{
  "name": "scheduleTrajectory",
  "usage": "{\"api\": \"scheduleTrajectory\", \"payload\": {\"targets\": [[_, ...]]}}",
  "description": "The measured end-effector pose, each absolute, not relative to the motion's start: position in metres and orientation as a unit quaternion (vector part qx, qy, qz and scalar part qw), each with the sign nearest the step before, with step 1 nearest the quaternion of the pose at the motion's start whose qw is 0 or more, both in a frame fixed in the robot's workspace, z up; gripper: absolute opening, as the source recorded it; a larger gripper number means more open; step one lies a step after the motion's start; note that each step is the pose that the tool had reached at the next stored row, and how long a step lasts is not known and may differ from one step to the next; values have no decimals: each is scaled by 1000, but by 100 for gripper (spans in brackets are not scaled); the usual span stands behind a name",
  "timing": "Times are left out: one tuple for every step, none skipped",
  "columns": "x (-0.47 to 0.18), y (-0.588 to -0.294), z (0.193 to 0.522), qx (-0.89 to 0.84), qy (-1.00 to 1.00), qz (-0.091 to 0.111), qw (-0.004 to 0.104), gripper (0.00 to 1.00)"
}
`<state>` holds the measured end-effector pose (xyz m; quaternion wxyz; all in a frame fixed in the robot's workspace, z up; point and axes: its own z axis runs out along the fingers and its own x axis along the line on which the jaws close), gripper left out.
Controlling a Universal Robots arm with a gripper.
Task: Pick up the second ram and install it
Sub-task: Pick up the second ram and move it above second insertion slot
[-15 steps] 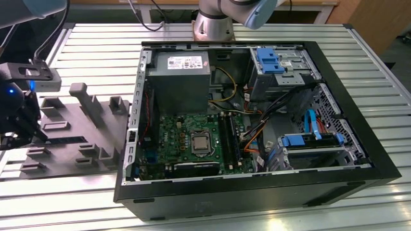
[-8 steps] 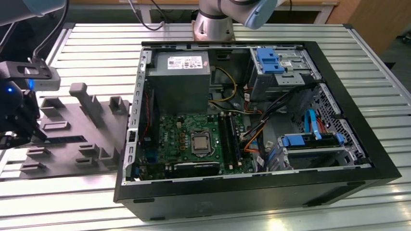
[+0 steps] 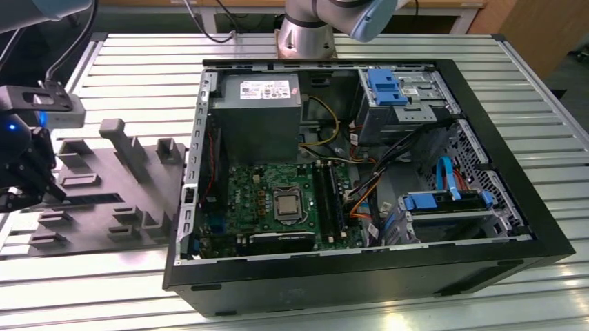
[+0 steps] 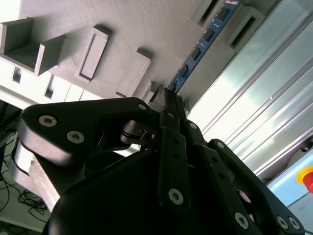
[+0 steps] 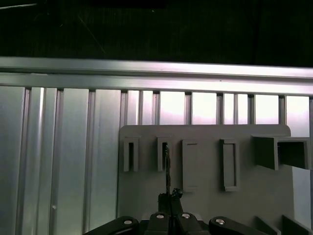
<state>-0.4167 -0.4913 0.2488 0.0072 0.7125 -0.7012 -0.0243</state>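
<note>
Item, second ram point(image 4: 203, 45): judged a light, stiff, fragile board best held by its flat faces near one end; held on edge just above the grey holder point(image 3: 147, 187) at nine o'clock of the computer case point(image 3: 515, 227), hand point(image 4: 172, 97) closed narrowly on its end.
</note>
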Motion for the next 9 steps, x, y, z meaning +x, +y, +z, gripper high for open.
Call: {"api": "scheduleTrajectory", "payload": {"targets": [[-417,-491,249,713,-701,-24,7,12],[-417,-491,250,713,-701,-24,7,12],[-417,-491,250,713,-701,-24,7,12],[-417,-491,251,713,-701,-24,7,12],[-417,-491,251,713,-701,-24,7,12],[-417,-491,251,713,-701,-24,7,12],[-417,-491,251,713,-701,-24,7,12],[-417,-491,252,713,-701,-24,7,12],[-417,-491,252,713,-701,-24,7,12]]}}
